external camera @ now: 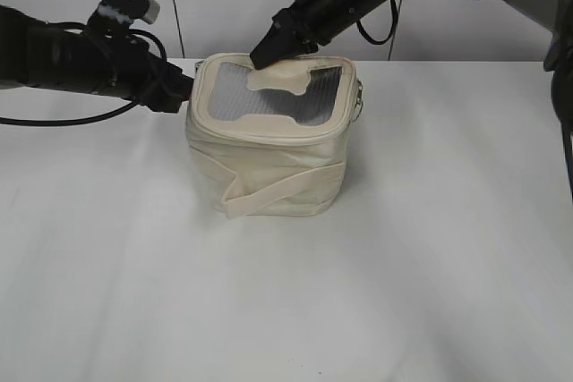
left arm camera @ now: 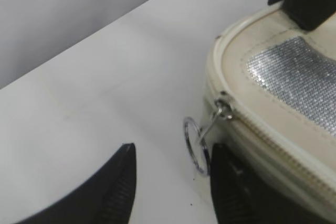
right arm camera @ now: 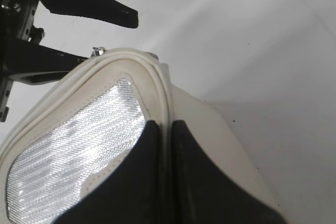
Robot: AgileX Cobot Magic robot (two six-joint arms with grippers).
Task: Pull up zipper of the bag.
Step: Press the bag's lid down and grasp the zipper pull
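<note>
The cream bag (external camera: 269, 172) stands on the white table, grey mesh top with a cream patch facing up. Its zipper (left arm camera: 273, 135) runs along the top rim; a silver pull with a round ring (left arm camera: 195, 139) hangs at the bag's left corner. My left gripper (left arm camera: 170, 174) is open, its right finger beside the ring, nothing held; in the exterior view it is at the bag's left top edge (external camera: 183, 89). My right gripper (right arm camera: 166, 125) is shut on the bag's top rim (right arm camera: 157, 85) at the back edge (external camera: 266, 53).
The white table (external camera: 430, 248) spreads around the bag, with a pale wall behind. The left arm's cable (external camera: 63, 119) lies along the table at the left. Another metal pull hangs at the bag's right side (external camera: 360, 100).
</note>
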